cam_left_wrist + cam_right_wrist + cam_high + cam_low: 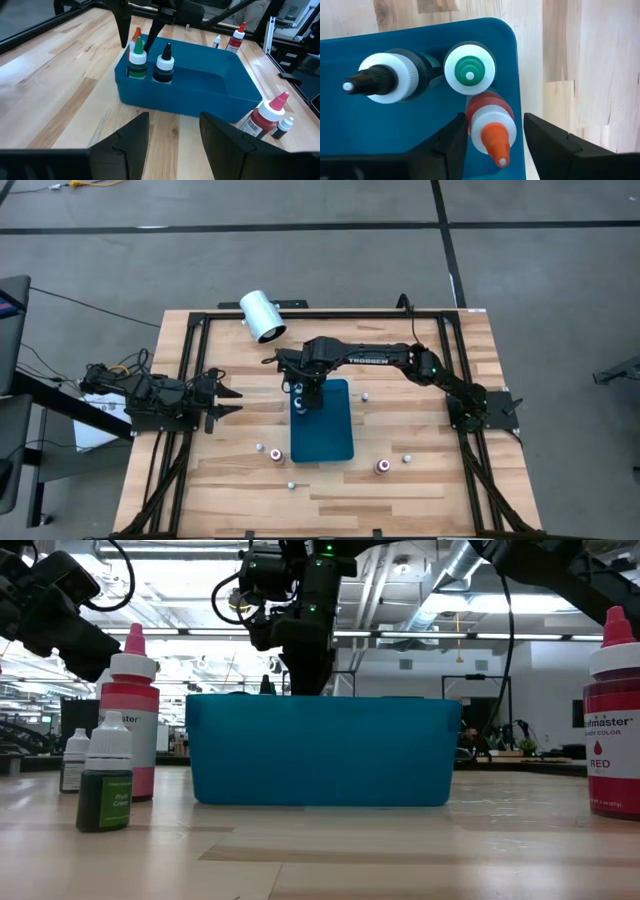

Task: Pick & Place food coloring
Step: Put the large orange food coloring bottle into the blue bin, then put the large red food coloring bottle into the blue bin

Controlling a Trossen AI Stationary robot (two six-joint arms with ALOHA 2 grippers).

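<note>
The right gripper (492, 132) hangs spread around a small orange-tipped plastic food coloring bottle (491, 131) in the far left corner of the blue rectangular plastic tray (322, 423). Light, stiff and probably slick, it is best pinched at the body. The left gripper (172, 132) waits open at the counter's left.

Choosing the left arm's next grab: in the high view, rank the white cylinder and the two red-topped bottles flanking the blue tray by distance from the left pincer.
1. Red-topped bottle left of the tray, nearest the left pincer; tray.
2. White cylinder, at the table's back edge.
3. Red-topped bottle right of the tray, farthest.
</note>
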